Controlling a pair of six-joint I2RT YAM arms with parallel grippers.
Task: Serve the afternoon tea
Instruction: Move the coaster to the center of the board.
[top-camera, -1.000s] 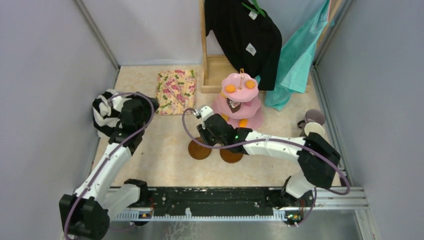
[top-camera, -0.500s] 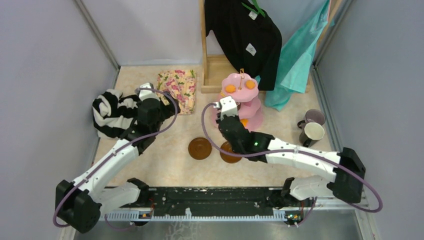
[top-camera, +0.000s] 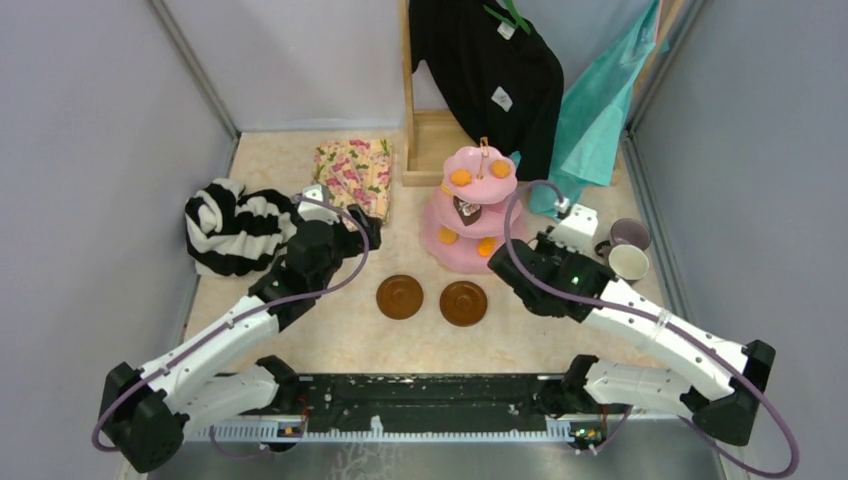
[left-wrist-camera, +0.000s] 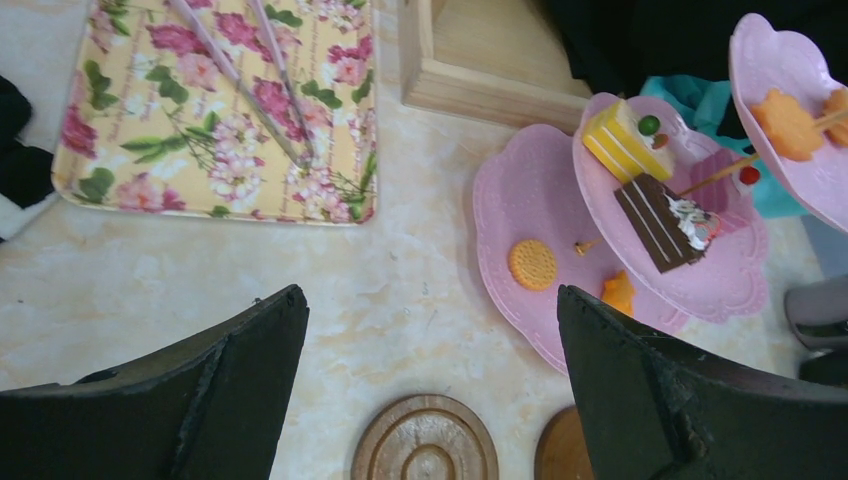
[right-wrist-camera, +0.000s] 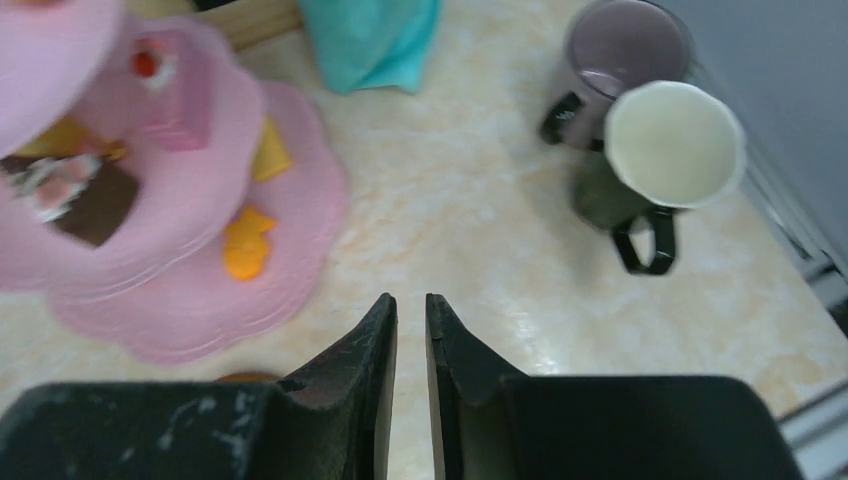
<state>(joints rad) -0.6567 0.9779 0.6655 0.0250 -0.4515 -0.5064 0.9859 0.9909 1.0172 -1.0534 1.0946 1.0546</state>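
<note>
Right gripper (right-wrist-camera: 411, 300) has swung off the saucers (top-camera: 400, 297) over to the cream mug (right-wrist-camera: 672, 145) and lilac mug (right-wrist-camera: 625, 45) on the right side, fingers nearly pinched shut on nothing, while the wide-open, empty left gripper (left-wrist-camera: 430, 295) slid from the striped garment (top-camera: 235, 225) toward the floral tray (left-wrist-camera: 215, 110).

no legible text, white tags (top-camera: 502, 98) on black garment (top-camera: 470, 60) unreadable

The stand (top-camera: 432, 222) is pink, the tray (top-camera: 352, 180) floral

Floral tray (top-camera: 352, 182) lies near striped garment (top-camera: 232, 225); black shirt (top-camera: 490, 70) hangs behind.
</note>
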